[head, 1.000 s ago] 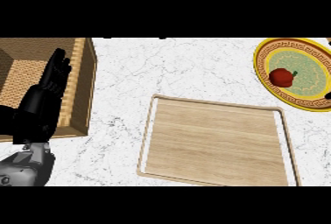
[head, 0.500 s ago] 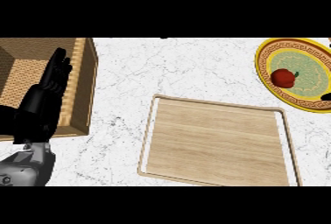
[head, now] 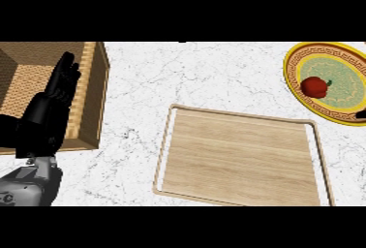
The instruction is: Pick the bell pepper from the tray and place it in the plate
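The red bell pepper lies on the round yellow-rimmed plate at the far right, apart from both hands. The wooden tray in the middle of the counter holds nothing. At the left, my left hand rests open with straight fingers pointing up, over the wooden box. Only a dark sliver of my right hand shows at the right edge, just below the pepper on the plate's lower rim.
A wooden box with slatted walls stands at the left, partly under my left hand. White marble counter lies between the box, the tray and the plate.
The pepper stays where it lay on the plate. The dark sliver of the right hand has slid slightly lower along the right edge. The left hand has not moved.
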